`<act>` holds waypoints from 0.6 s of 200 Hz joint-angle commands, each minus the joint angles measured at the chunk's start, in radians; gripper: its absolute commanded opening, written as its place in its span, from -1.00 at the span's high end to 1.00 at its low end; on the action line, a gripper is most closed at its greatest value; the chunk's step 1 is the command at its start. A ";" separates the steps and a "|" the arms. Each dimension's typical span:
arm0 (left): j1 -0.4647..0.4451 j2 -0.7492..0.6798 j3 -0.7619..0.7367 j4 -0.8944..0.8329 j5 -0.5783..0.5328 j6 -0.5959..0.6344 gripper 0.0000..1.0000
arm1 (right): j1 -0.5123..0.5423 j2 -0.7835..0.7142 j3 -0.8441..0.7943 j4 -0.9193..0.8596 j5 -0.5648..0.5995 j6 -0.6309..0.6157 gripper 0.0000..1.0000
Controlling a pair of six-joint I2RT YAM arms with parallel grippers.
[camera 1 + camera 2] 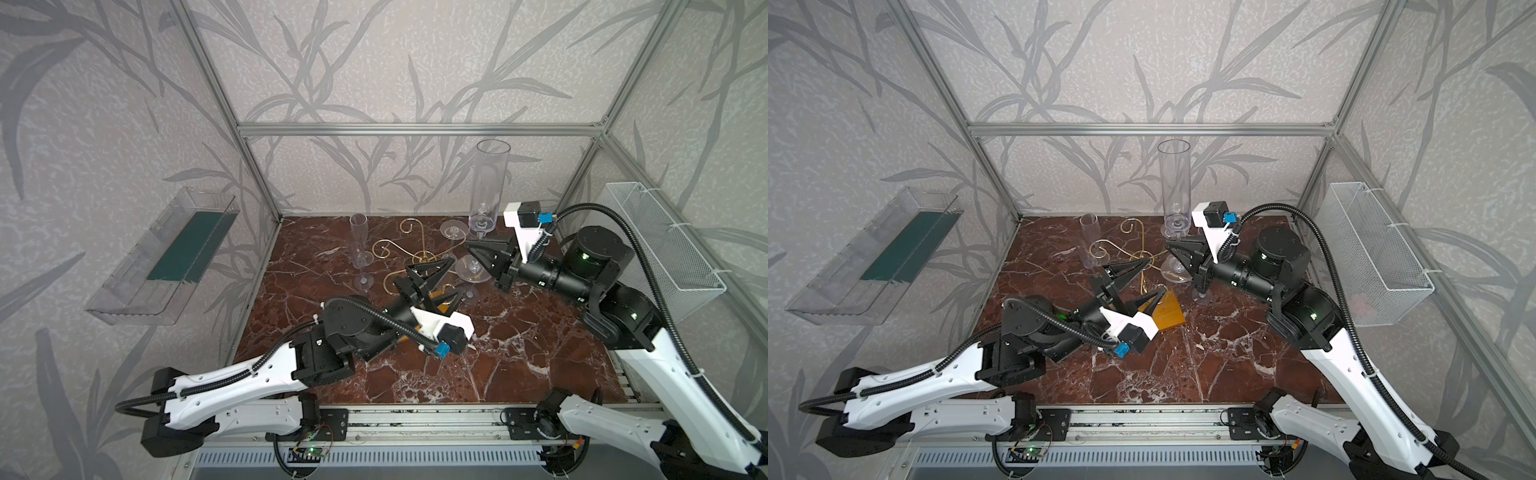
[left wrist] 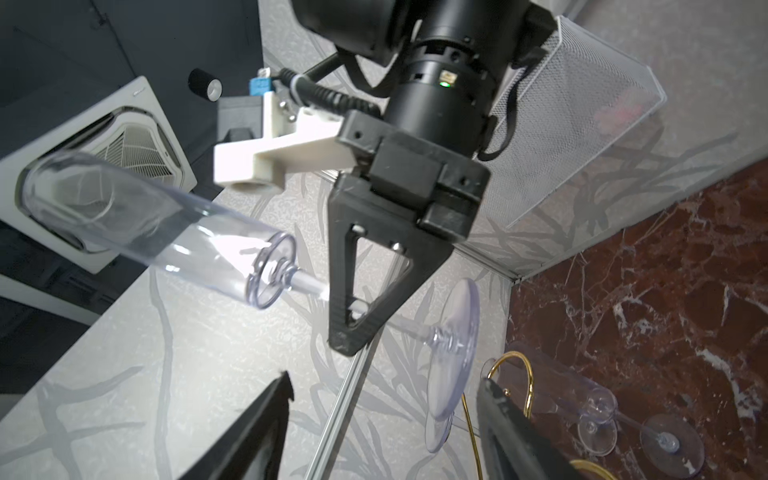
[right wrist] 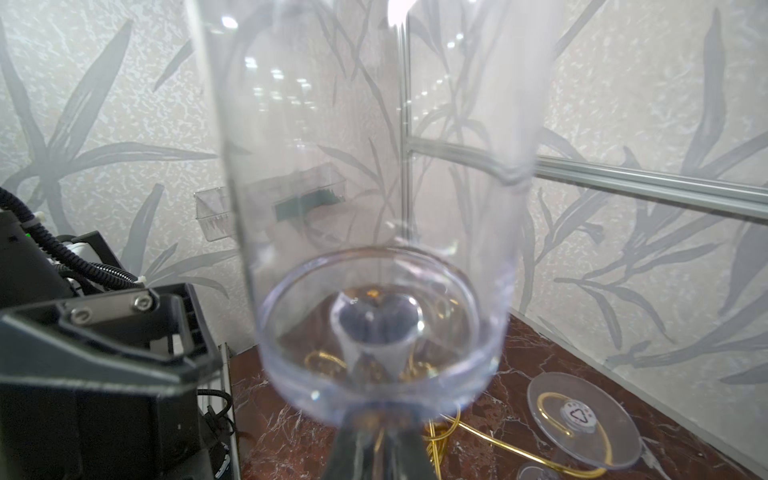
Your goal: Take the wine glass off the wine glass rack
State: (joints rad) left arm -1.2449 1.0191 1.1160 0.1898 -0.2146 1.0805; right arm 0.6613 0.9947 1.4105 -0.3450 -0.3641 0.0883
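1. The right tool (image 1: 471, 246) is clamped on the stem of the wine glass (image 1: 491, 183). The glass stands upright, bowl above the tool and foot below it.
2. The left tool (image 1: 1156, 275) is spread wide and holds nothing. The glass's foot lies just ahead of its fingertips.
3. The wine glass rack (image 1: 424, 256) stands on the tabletop (image 1: 498, 365) right under the left tool, which partly hides its orange base (image 1: 1169, 316).
4. A gold rack arm curls just beside the foot; whether they touch cannot be told.
5. Another glass (image 1: 360, 245) stands beyond the left tool, past the rack.
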 commanded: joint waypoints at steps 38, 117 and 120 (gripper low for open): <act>0.226 -0.036 0.167 -0.095 0.225 -0.692 -0.67 | 0.006 -0.050 0.010 -0.033 0.074 -0.071 1.00; 0.455 0.043 0.275 -0.072 0.536 -1.153 -0.77 | 0.007 -0.026 -0.007 -0.027 -0.041 -0.064 1.00; 0.458 0.048 0.278 -0.072 0.541 -1.159 -0.78 | 0.006 -0.025 -0.009 -0.027 -0.045 -0.064 1.00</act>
State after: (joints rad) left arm -0.8062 1.0344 1.3502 0.1078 0.1890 0.0772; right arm 0.6613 0.9779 1.4094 -0.3985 -0.3611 0.0315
